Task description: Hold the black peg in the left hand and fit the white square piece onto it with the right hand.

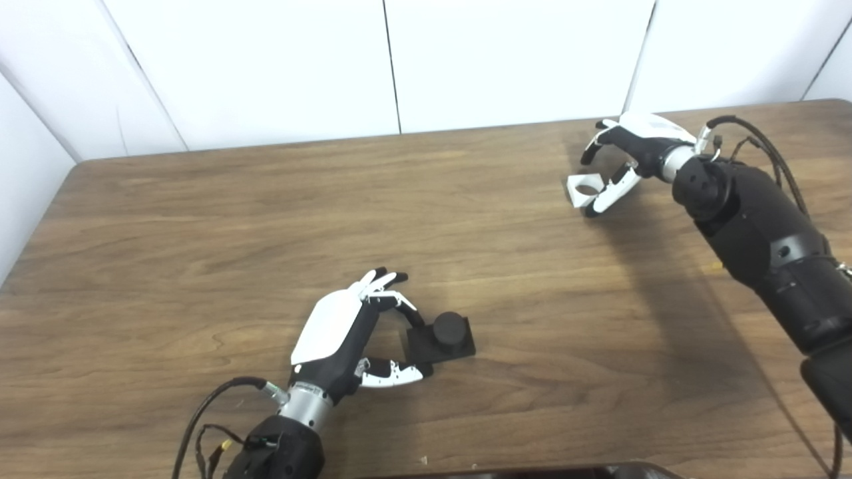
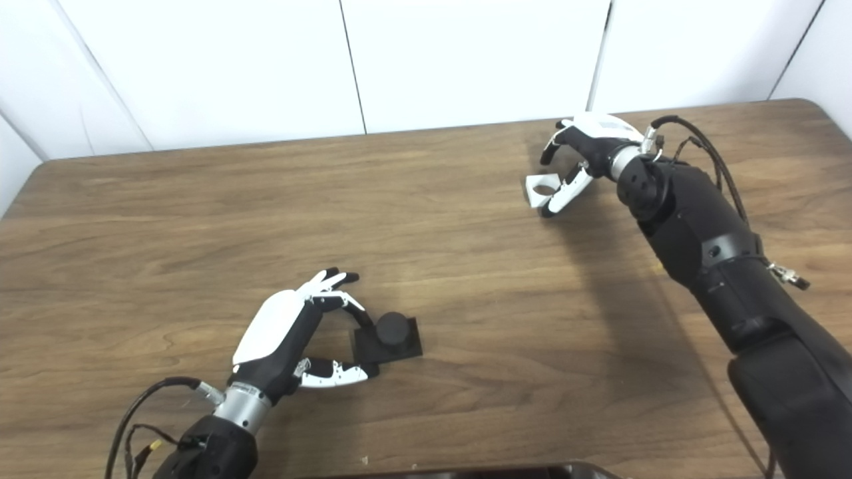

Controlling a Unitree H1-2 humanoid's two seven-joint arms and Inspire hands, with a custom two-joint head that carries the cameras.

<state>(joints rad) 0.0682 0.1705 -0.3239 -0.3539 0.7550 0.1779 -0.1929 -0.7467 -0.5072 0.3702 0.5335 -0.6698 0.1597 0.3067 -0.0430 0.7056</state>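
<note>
White wall panels back a brown wood counter (image 1: pixel 200 239). Near its front, the left hand (image 1: pixel 346 339) has fingers apart beside the black peg (image 1: pixel 442 336). Far right, the right hand (image 1: pixel 629 156) has fingers apart around the white square piece (image 1: pixel 584 189).

I am seeing no readable text, label, brand, number or sign anywhere: nothing legible is showing on the brown wood-grain table (image 1: pixel 266 219), on the white shells of my hands, on my black arm covers, or on the plain white wall panels (image 1: pixel 506 60) behind the table.
</note>
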